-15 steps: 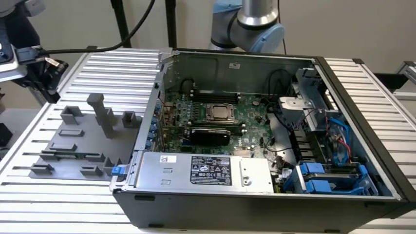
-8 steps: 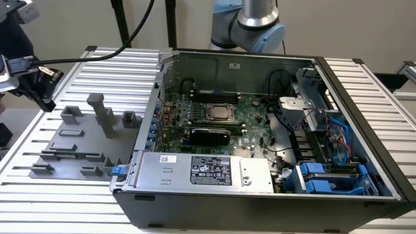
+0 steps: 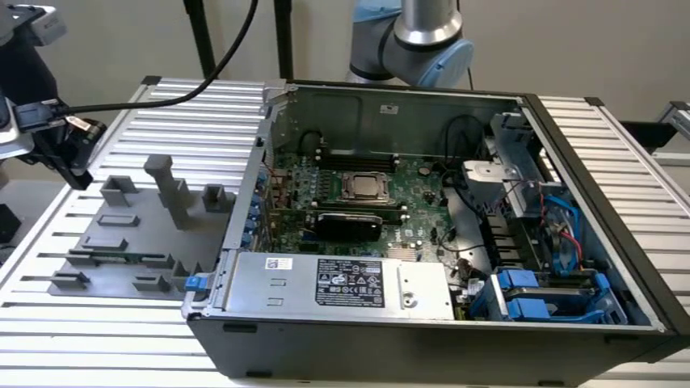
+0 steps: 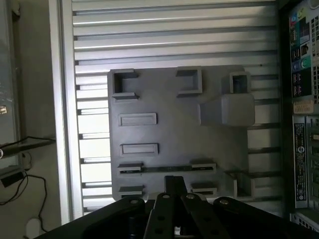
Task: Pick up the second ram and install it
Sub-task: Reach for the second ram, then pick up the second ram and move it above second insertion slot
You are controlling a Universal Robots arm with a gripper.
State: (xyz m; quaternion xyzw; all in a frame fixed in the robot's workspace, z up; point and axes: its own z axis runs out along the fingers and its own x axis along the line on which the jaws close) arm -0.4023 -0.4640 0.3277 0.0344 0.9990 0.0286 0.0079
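Note:
The second ram (image 4: 167,169) is a thin, long stick lying on edge between small blocks of the grey holder tray (image 4: 174,129). In the exterior view the ram (image 3: 108,257) sits near the front of that tray (image 3: 119,234), at the exterior view's left. My gripper (image 4: 175,185) hovers above the tray clear of the ram, its dark fingers drawn together with nothing between them. It appears as a black shape (image 3: 73,174) high over the tray's far-left edge, apart from the ram.
An open computer case (image 3: 431,323) stands on the slatted aluminium table (image 3: 108,339) beside the tray, its motherboard (image 3: 356,190) exposed. A tall grey post rises from the tray. A black cable (image 3: 161,101) runs to the gripper.

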